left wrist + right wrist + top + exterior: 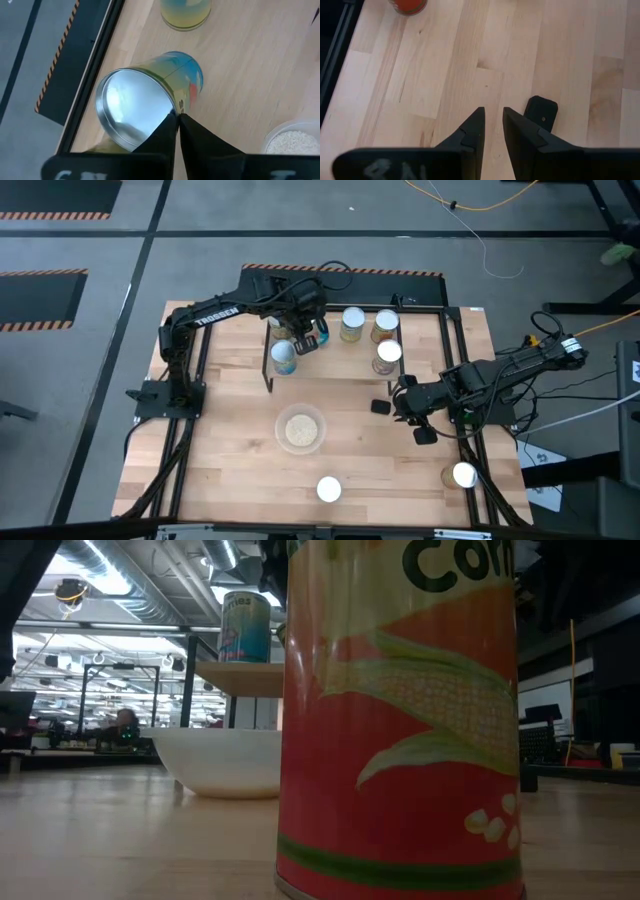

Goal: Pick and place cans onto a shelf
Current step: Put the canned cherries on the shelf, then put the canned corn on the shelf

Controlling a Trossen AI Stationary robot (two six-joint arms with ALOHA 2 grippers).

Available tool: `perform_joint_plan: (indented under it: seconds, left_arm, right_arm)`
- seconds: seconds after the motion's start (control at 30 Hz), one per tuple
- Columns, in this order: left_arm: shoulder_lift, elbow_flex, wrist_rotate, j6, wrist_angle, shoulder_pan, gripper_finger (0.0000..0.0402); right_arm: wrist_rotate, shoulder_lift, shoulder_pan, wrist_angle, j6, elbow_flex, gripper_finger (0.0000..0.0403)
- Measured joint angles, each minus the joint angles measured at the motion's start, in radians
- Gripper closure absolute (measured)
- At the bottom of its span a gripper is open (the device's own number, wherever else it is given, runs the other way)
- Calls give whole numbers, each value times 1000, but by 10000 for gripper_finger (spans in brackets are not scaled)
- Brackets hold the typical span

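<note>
The left arm reached across the shelf (pixel 420 315), its gripper (pixel 306 340) above the shelf's left end, fingers pressed together beside a can (pixel 150 97). The right gripper (pixel 412 408) hung low over the table (pixel 230 450), jaws narrowly apart, near a black block (pixel 542 113).

arms: two, dark, jointed | left arm (pixel 215 313): white TROSSEN lettering | cables: black, trailing off both bases | left claw (pixel 178 120): matte black tapered fingers | wrist plates: pale markings, possibly letters, unreadable
</note>
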Motion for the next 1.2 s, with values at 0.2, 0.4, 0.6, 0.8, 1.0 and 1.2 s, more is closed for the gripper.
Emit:
perform_joint_plan:
  seconds: [0.2, 0.4, 0.6, 0.8, 1.0, 1.2]
  left_arm:
    - [0, 0, 0, 0, 4, 0, 389]
    - [0, 0, 0, 0, 23, -1, 392]
    - [-1, 0, 0, 0, 56, -1, 378]
    - [-1, 0, 0, 0, 59, -1, 376]
    - [-1, 0, 0, 0, 60, -8, 384]
    - [-1, 0, 0, 0, 60, -8, 387]
  right_arm:
    - [0, 0, 0, 0, 0, 0, 329]
    - [0, 0, 0, 0, 0, 0, 329]
    - [0, 0, 0, 0, 0, 0, 329]
    - [0, 0, 0, 0, 0, 0, 329]
    - [0, 0, 0, 0, 0, 0, 329]
    - [0, 0, 0, 0, 0, 0, 329]
